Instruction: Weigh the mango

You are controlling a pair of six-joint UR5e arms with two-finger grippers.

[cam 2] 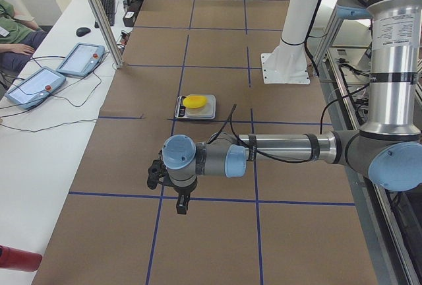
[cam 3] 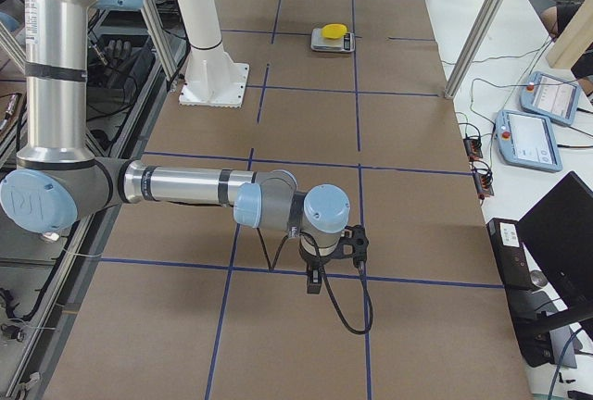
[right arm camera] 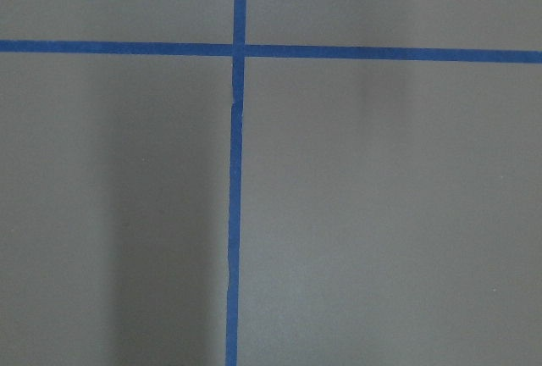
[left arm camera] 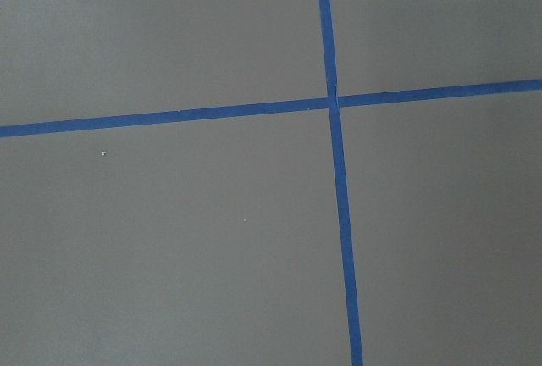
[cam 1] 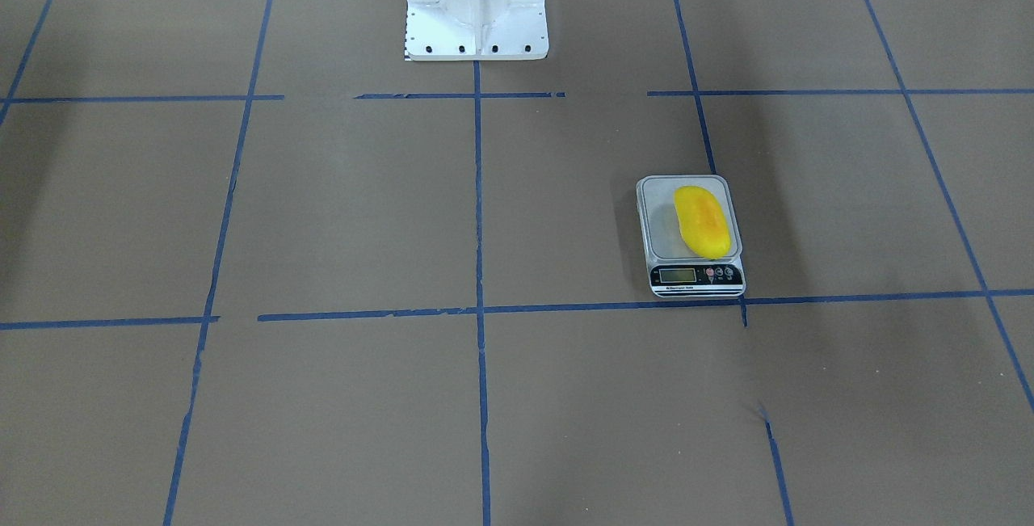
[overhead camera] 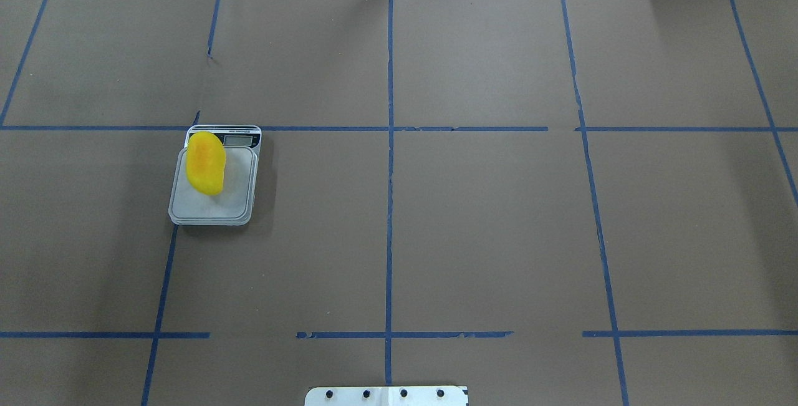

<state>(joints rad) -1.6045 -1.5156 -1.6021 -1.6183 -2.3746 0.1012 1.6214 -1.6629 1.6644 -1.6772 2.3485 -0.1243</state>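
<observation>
Weighing station at the moment shown. The small, oblong, glossy yellow mango [overhead camera: 206,163] with an orange blush is seen lying on the flat grey platform of the silver kitchen scale [overhead camera: 212,207]. The scale stands in the robot's left half of the brown, paper-covered counter [overhead camera: 486,237], about midway between the robot's edge and the operators' edge. The fruit is set toward the side of the platform that faces the counter's left end, and it is touched by neither arm. Its long axis runs roughly from the robot's edge toward the operators' edge, with a slight tilt, and one end lies close to the black display strip. The reading is too small to be made out.

The left gripper [cam 2: 182,207] is shown only in the side view. It hangs above a crossing of blue tape lines [left arm camera: 334,103], and whether its fingers are parted or closed cannot be told; nothing is seen in them. The right gripper [cam 3: 313,285] is likewise seen only from the side, near the counter's right end, well apart from the scale, and its opening cannot be told either.

The left arm is the nearer one. From its gripper the mango lies away from the counter's left end, toward the middle. The placing is judged to be done, and any further reach would probably fall to the left arm.
</observation>
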